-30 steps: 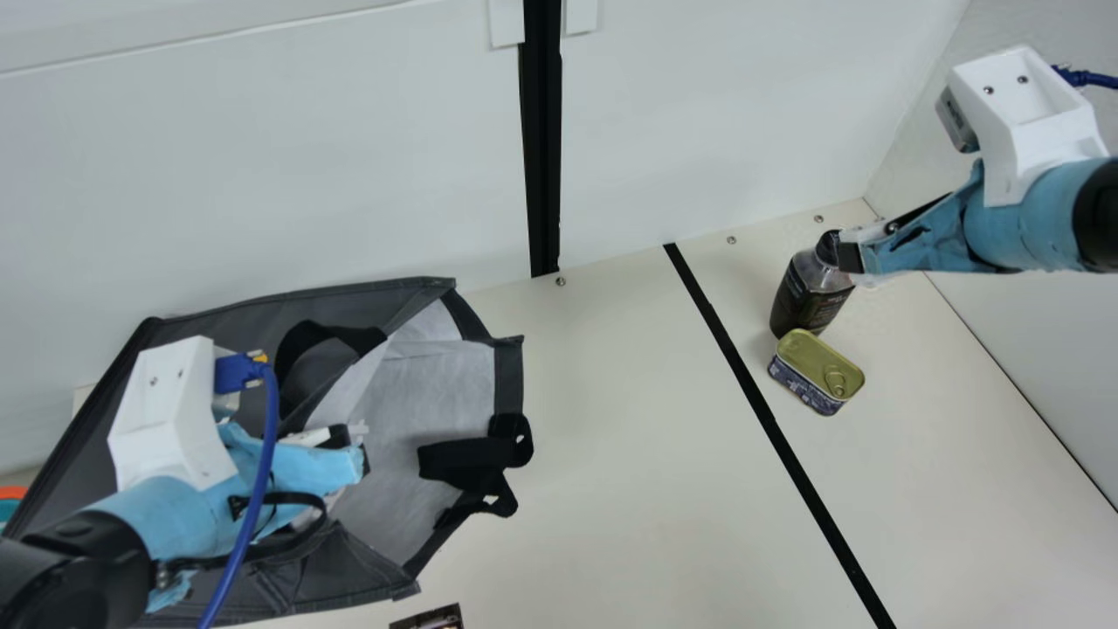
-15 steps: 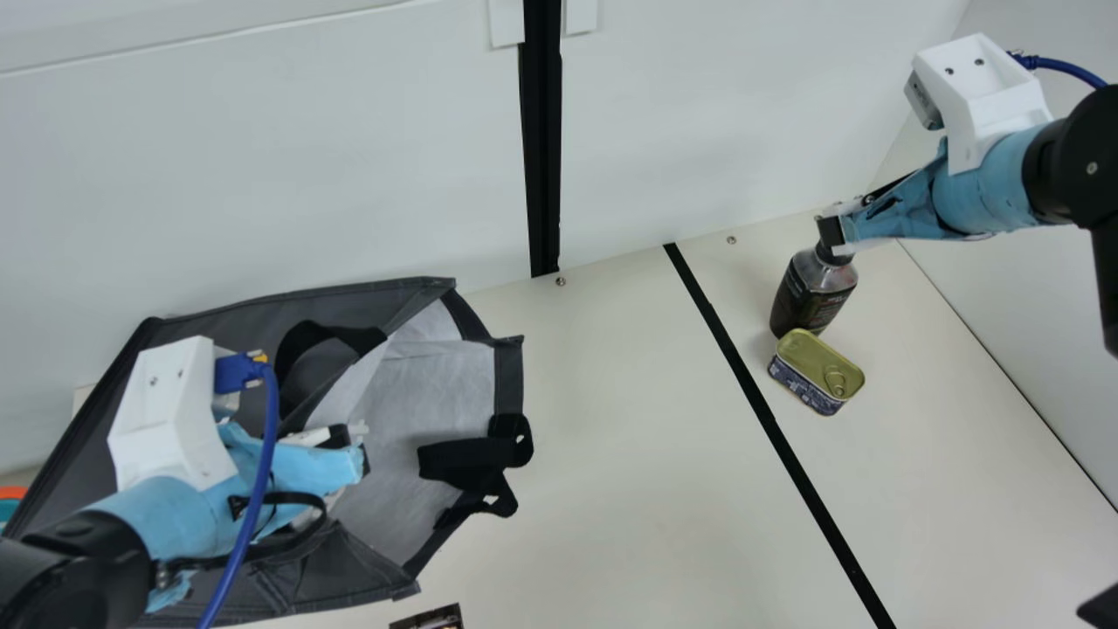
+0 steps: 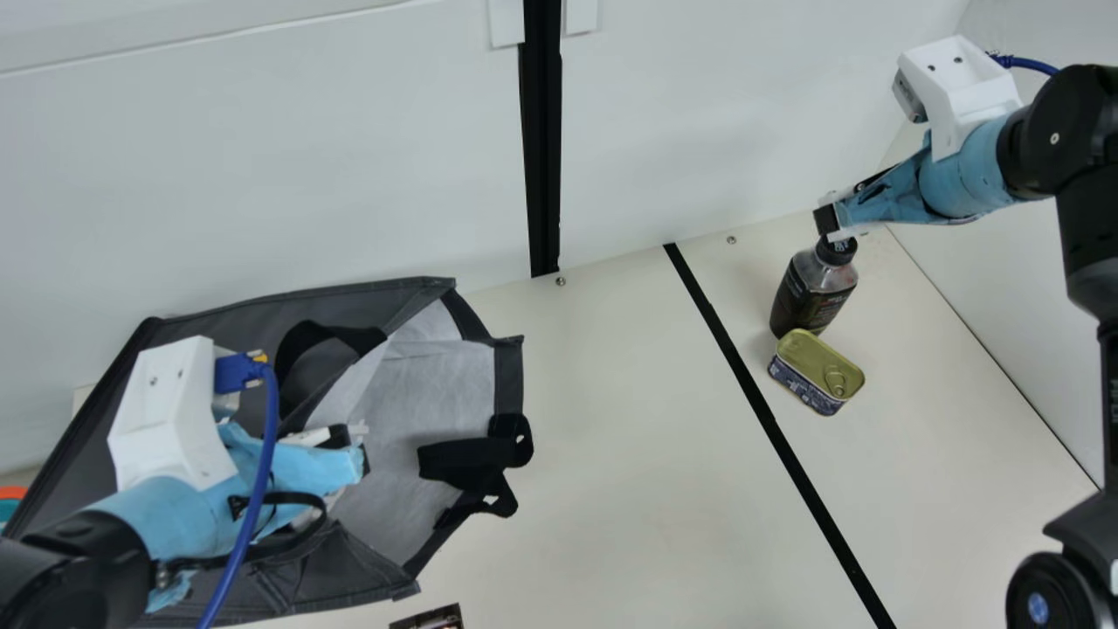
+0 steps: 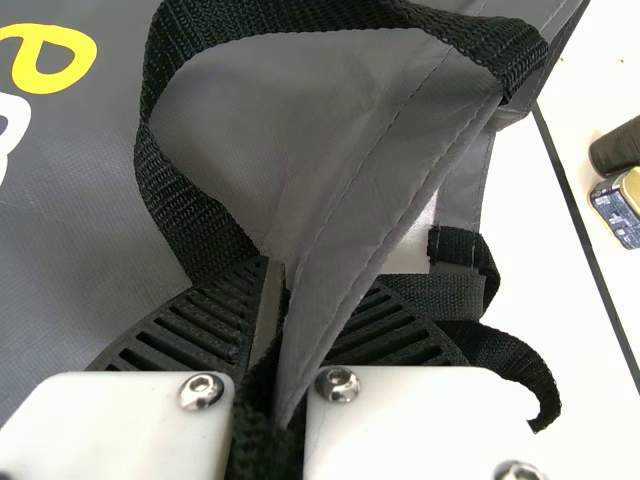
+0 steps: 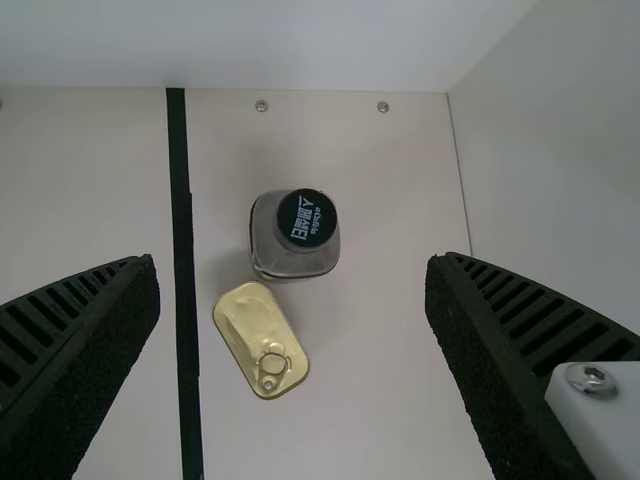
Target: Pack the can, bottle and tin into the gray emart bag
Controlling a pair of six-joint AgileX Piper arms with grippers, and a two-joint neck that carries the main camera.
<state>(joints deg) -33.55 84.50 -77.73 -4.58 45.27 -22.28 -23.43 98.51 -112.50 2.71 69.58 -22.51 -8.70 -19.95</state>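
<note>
Edge item: orange and teal object (image 3: 12, 494), cut off at the main view's left edge, beside the bag.
Bag: gray (image 3: 410, 376), on the table (image 3: 629, 454); mouth turned toward the table's middle, pale lining exposed. Black strap (image 3: 467, 459) loops out past the rim.
Left gripper: (image 3: 349, 448) positioned at the bag. In the left wrist view, the left gripper (image 4: 272, 275) is clenched on the bag's hemmed edge, with black webbing between its ribbed fingers (image 4: 205, 320).
Printed item: dark (image 3: 428, 618), partly visible at the main view's bottom edge, near the bag.
Stripe: black (image 3: 769, 419), runs across the table between bag and bottle.
Bottle: upright (image 3: 808, 293), black cap (image 3: 837, 250), dark label; on the table, right of the stripe.
Tin: flat (image 3: 817, 360), just beside the bottle's base; gold lid up, ring-pull end away from the bottle.
Right gripper: (image 3: 830, 224) above the bottle, pointing down at a slant. In the right wrist view, the right gripper (image 5: 292, 262) is released, fingers (image 5: 85, 360) wide apart, holding nothing.
</note>
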